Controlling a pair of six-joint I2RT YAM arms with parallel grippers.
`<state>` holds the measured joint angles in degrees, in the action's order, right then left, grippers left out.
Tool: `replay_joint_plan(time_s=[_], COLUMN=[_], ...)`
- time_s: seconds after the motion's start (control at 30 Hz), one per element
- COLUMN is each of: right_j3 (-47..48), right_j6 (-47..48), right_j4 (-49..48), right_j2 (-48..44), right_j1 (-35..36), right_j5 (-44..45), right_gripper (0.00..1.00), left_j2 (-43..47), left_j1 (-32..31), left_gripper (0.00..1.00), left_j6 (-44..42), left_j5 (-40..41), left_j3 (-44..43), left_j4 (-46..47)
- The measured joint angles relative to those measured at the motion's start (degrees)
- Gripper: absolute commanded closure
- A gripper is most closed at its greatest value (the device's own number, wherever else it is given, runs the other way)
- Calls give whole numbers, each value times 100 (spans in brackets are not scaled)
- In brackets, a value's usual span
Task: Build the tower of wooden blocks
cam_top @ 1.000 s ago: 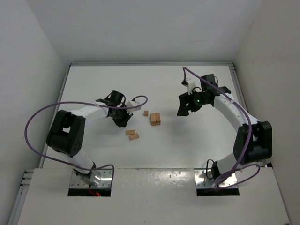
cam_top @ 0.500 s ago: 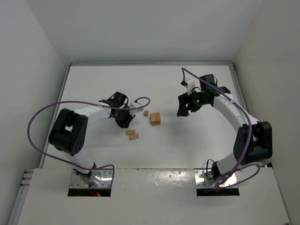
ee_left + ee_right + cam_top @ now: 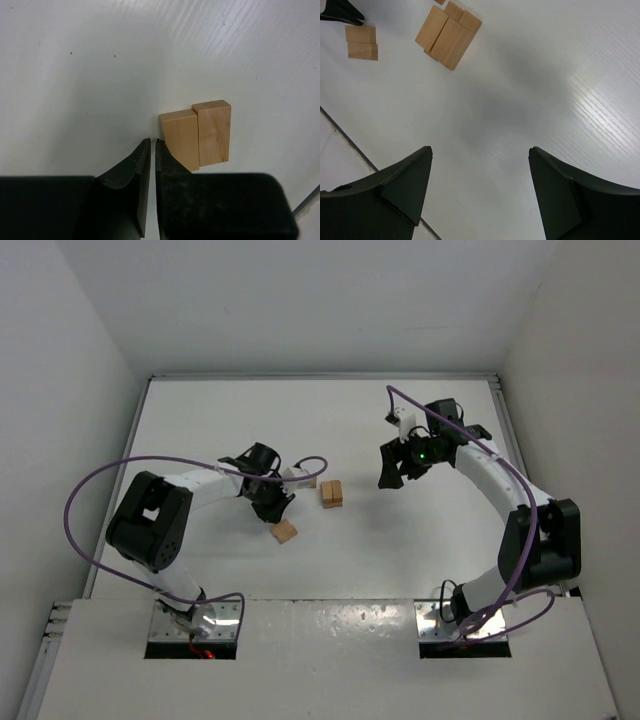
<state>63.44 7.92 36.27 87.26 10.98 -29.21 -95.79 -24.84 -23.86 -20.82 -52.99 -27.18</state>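
Left of the tower (image 3: 331, 493), top view: left gripper (image 3: 271, 503) hanging over loose wood blocks (image 3: 285, 531) | left wrist: jaws pressing together, empty, blocks just beyond | right wrist: right gripper (image 3: 480, 150) standing spread wide, right of tower | likely finishing push of two loose blocks together; jaws needing opening.

Black-jointed white arms (image 3: 195, 478), purple cables (image 3: 68, 518), possibly matte fingers (image 3: 402, 185).
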Motion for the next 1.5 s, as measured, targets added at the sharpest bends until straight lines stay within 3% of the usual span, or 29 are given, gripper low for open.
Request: replay_joint_plan(time_s=[0.3, 0.43, 0.5, 0.63, 0.67, 0.73, 0.9, 1.17, 1.5], right_j3=[0, 0, 0, 0, 0, 0, 28, 249, 1838], right_j6=[2, 2, 7, -195, -295, -466, -920, -1480, -2208], right_j4=[0, -4, -4, -13, 13, 57, 46, 63, 251], right_j2=[0, 0, 0, -22, -33, -59, -262, -208, 1561], right_j1=[0, 0, 24, 396, 603, 960, 1843, 3222, 4291], right_j5=[9, 7, 17, 424, 535, 715, 1276, 2041, 3025], right_gripper=[22, 22, 16, 6, 6, 4, 8, 6, 9], left_j2=[114, 675, 1073, 1945, 2188, 2579, 3353, 3547, 3823], left_j1=[17, 149, 278, 728, 898, 1141, 1475, 2267, 3853], left_gripper=[81, 82, 79, 59, 41, 21, 18, 13, 12], left_j6=[271, 374, 411, 817, 977, 1274, 2199, 2975, 3392], left_j5=[136, 308, 339, 407, 437, 520, 1255, 2179, 2511], left_j3=[98, 313, 439, 713, 752, 765, 699, 372, -411], left_j4=[136, 236, 275, 341, 348, 367, 343, -175, -745])
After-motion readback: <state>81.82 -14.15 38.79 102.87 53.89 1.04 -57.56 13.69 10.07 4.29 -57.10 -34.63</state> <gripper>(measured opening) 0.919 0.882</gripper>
